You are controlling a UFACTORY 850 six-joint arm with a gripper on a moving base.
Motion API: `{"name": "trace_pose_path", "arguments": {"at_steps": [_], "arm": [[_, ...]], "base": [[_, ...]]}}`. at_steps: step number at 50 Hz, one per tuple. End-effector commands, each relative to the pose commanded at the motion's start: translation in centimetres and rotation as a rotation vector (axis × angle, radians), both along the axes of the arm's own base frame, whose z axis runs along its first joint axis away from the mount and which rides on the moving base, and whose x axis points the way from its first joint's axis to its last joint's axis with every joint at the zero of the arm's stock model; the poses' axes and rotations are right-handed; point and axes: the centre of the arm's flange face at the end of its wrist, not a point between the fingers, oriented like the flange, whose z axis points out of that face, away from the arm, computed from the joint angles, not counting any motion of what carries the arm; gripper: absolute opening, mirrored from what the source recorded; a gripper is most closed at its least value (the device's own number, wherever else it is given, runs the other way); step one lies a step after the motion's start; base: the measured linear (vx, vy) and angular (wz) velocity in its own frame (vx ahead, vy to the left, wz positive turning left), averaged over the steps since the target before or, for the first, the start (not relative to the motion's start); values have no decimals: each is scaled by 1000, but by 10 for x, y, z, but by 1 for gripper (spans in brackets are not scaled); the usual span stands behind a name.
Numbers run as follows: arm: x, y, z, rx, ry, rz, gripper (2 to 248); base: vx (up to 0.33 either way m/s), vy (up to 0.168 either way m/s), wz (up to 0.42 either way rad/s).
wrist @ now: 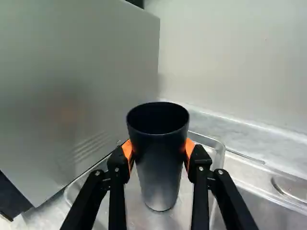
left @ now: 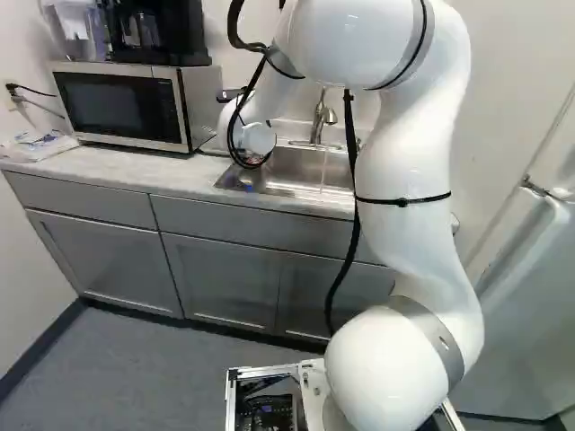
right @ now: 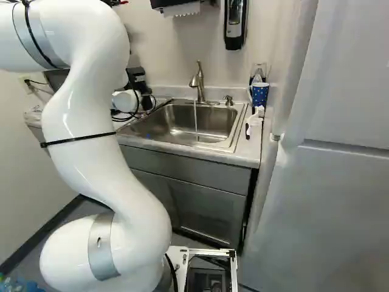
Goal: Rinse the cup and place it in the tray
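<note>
Between the orange pads (wrist: 190,147) of the black two-finger gripper (right: 137,79), squeezed from both sides, the tall round black cup (wrist: 158,165) is upright over the shiny metal tray (wrist: 139,213), next to the boxy silver microwave (wrist: 81,96).

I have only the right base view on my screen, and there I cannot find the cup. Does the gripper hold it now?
Observer: Yes. In the wrist view the gripper is shut on the black cup, with its orange pads against two opposite sides.
Operator: Thank you. And which way is the mouth of the cup turned?
Observer: Upward; the cup is upright.
Operator: I understand. What do you see below it?
Observer: The metal tray. The cup's base is over the inside of the tray, but I cannot tell if it touches.
</note>
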Motion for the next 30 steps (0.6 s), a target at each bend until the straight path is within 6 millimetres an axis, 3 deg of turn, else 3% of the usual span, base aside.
{"name": "trace_pose_path", "arguments": {"at_steps": [16,17,21,22,26,27,30], "arm": [[0,0,0,0,0,0,123],[0,0,0,0,0,0,137],[0,0,0,0,0,0,137],[0,0,0,0,0,0,170],[0,0,0,0,0,0,170],[0,0,0,0,0,0,205],[0,0,0,0,0,0,205]], "base": [[0,0,0],[0,0,0],[0,0,0],[0,0,0],[0,0,0],[0,0,0],[0,0,0]]}}
